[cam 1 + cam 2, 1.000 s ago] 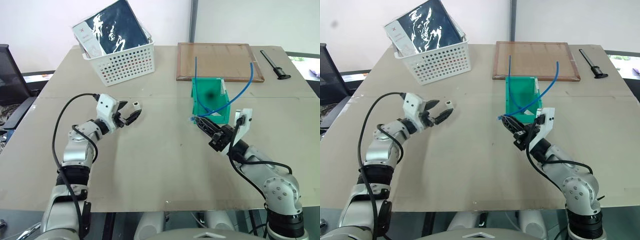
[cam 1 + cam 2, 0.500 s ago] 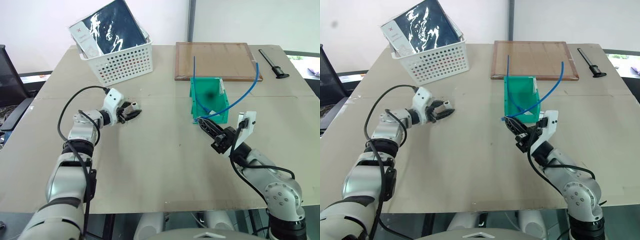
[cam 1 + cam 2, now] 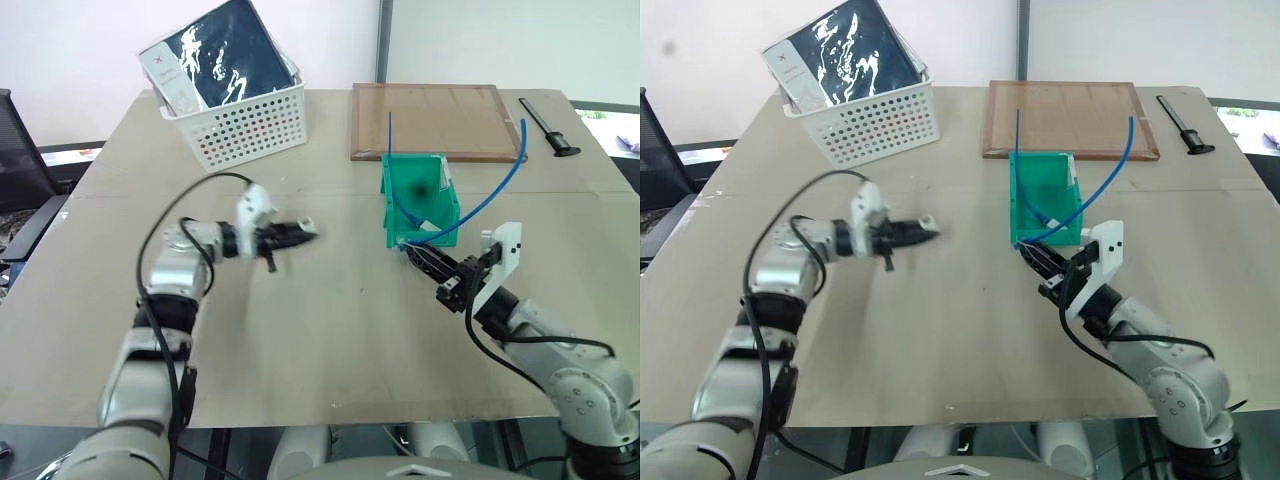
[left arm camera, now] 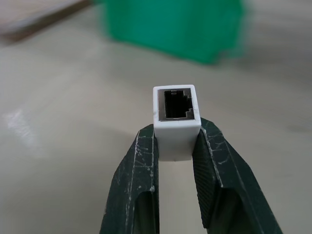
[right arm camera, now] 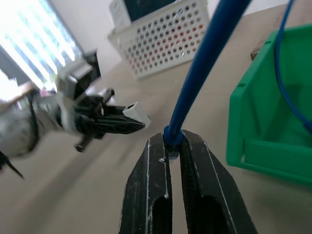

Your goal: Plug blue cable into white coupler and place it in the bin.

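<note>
My left gripper [image 3: 303,232] is shut on the white coupler [image 4: 176,127], a tiny boxy block clamped between both fingers. Its dark socket opening faces up, toward my left wrist camera. The right gripper is shut on the blue cable [image 3: 490,200] close to its plug end, just in front of the bin's low lip. From there the cable arcs up and back to the right. In the right wrist view the cable [image 5: 204,63] rises from between the fingers, and the coupler [image 5: 136,113] is a short way ahead, apart from the plug.
A straight blue cable [image 3: 390,150] stands up out of the bin. A white perforated basket [image 3: 250,125] with a dark packet is at the back left. A wooden board [image 3: 435,120] lies behind the bin, with a black tool [image 3: 548,128] to its right.
My left gripper closed on the white coupler and swung right toward the bin, turning to point at the right gripper. The right gripper kept its grip on the cable and hardly moved.
</note>
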Robot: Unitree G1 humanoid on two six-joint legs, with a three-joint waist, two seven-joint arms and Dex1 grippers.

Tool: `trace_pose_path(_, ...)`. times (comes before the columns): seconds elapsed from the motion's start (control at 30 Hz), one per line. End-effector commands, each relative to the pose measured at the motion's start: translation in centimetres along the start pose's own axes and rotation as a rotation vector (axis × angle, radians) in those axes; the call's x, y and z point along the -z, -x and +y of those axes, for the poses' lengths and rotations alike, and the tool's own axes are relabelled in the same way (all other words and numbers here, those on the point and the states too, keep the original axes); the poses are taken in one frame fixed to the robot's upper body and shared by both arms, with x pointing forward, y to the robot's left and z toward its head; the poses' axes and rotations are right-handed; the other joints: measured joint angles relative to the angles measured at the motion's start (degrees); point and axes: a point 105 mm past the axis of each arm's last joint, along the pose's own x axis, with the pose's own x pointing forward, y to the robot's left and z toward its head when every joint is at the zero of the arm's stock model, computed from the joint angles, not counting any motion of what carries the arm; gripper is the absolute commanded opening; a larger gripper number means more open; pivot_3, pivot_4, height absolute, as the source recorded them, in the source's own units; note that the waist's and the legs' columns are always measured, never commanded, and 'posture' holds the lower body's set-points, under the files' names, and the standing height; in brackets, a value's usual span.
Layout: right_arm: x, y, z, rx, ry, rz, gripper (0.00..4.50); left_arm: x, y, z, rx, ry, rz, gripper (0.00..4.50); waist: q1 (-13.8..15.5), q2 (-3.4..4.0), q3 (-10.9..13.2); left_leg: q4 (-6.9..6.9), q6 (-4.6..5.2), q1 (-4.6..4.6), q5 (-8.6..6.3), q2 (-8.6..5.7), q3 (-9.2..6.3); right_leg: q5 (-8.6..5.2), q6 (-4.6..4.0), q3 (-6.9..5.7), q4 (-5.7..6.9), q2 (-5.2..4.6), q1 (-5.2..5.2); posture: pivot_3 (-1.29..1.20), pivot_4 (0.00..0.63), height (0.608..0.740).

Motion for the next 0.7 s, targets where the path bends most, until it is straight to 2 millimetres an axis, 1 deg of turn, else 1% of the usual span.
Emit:
trace_pose_path(0.03, -0.7, -0.2, 1.2, -0.134, 0.161, 0.044, 0.00, -1.2, -2.4, -2.6, 0.090, -0.074, 0.022, 0.38, 0.0, 0.00, 0.0, 0.00, 0.00, 0.00, 0.00, 0.01, -0.01, 0.00, 0.00, -0.02, -0.02, 0.07, 0.00, 0.00, 0.150, 0.738)
trace_pose_path(0.1, -0.9, -0.3, 1.1, -0.179, 0.224, 0.069, 0.00, -1.1, -3.6, -3.0, 0.087, -0.080, 0.027, 0.38, 0.0, -0.01, 0.0, 0.00, 0.00, 0.02, 0.00, -0.01, 0.00, 0.00, -0.01, -0.07, 0.01, 0.15, 0.00, 0.00, 0.150, 0.738)
trace_pose_path(0.2, -0.8, -0.6, 0.7, -0.232, 0.316, 0.134, 0.00, -0.6, -4.7, -3.8, 0.121, -0.119, 0.057, 0.38, 0.0, -0.01, 0.0, 0.00, 0.00, 0.08, 0.00, 0.00, 0.08, 0.00, -0.01, -0.09, 0.04, 0.20, 0.02, 0.00, 0.150, 0.738)
trace_pose_path(0.3, -0.7, -1.3, 0.2, -0.270, 0.364, 0.172, 0.00, 0.7, -5.4, -4.2, 0.133, -0.131, 0.089, 0.38, 0.0, -0.01, 0.0, 0.00, 0.00, 0.07, 0.00, -0.01, 0.15, 0.00, -0.01, -0.08, 0.03, 0.20, 0.02, 0.00, 0.150, 0.738)
trace_pose_path(0.37, -0.3, -1.9, -0.1, -0.302, 0.399, 0.204, 0.00, 1.5, -5.7, -4.4, 0.135, -0.132, 0.101, 0.38, 0.0, -0.01, 0.0, 0.00, 0.00, 0.04, 0.00, -0.02, 0.16, 0.00, -0.02, -0.08, 0.00, 0.18, 0.02, 0.00, 0.150, 0.738)
trace_pose_path(0.5, 1.2, -3.3, -0.6, -0.364, 0.472, 0.289, 0.00, 3.5, -5.9, -4.4, 0.137, -0.149, 0.156, 0.38, 0.2, -0.01, 0.0, 0.01, 0.00, 0.01, 0.00, -0.04, 0.15, 0.00, -0.02, -0.09, -0.04, 0.14, 0.01, 0.00, 0.150, 0.738)
trace_pose_path(0.57, 1.8, -3.8, -0.6, -0.404, 0.512, 0.331, 0.00, 3.6, -5.8, -4.3, 0.137, -0.152, 0.155, 0.38, 0.2, -0.01, 0.0, 0.01, -0.01, 0.02, 0.00, -0.05, 0.15, 0.00, -0.02, -0.10, -0.03, 0.12, 0.01, 0.00, 0.150, 0.738)
trace_pose_path(0.7, 1.9, -4.9, -0.4, -0.451, 0.541, 0.348, 0.00, 3.9, -5.7, -4.1, 0.142, -0.175, 0.172, 0.38, 0.2, -0.01, 0.0, 0.03, -0.01, 0.03, 0.01, -0.05, 0.11, 0.00, -0.02, -0.10, -0.02, 0.12, 0.02, 0.00, 0.150, 0.738)
